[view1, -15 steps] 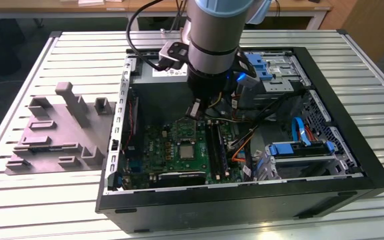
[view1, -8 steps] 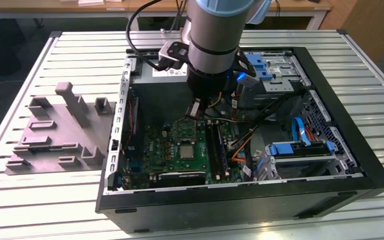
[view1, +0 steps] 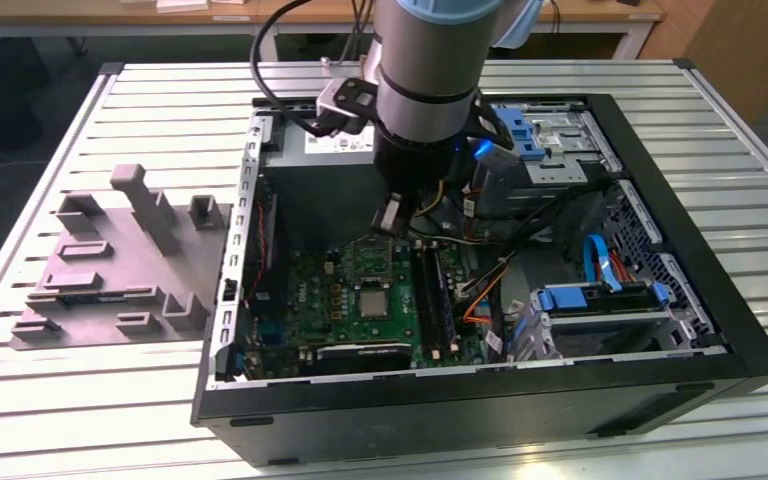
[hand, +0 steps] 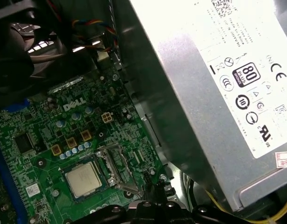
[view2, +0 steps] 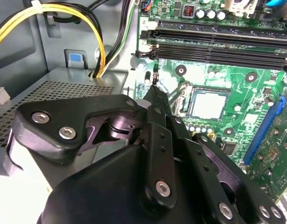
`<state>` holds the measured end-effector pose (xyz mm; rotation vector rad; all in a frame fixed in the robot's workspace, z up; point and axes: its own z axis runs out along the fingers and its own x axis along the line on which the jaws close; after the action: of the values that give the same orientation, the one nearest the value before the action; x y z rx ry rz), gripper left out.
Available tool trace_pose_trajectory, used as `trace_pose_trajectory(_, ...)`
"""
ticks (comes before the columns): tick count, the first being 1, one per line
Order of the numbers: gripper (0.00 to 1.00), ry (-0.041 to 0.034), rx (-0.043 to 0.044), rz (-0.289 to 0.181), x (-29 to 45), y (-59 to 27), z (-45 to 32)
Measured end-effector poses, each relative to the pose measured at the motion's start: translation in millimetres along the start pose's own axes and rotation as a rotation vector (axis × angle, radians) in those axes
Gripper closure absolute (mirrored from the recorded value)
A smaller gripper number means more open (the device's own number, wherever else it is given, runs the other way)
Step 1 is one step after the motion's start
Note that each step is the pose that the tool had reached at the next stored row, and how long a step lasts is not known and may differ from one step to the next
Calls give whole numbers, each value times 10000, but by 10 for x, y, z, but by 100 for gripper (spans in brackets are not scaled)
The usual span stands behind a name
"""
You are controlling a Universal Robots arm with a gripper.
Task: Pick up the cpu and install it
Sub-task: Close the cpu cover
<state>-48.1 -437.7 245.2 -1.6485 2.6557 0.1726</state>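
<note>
Silvery metal cpu [view2: 208, 103] sits flat in motherboard [view2: 269, 154] socket, near gripper [view2: 155, 86]. Fingers closed together, holding nothing. Judged light, thin, rigid, fragile underside; grip by opposite edges only.

The cpu [view1: 373, 301] [view2: 208, 103] [hand: 83, 180], a small square chip with silvery-grey metal top, lies flat in its socket on the green board beneath my arm.
</note>
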Motion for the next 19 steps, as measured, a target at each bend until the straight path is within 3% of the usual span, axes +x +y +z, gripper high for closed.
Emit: trace_pose_trajectory(19, 89, 12, -12, -171, 1, 7, -23)
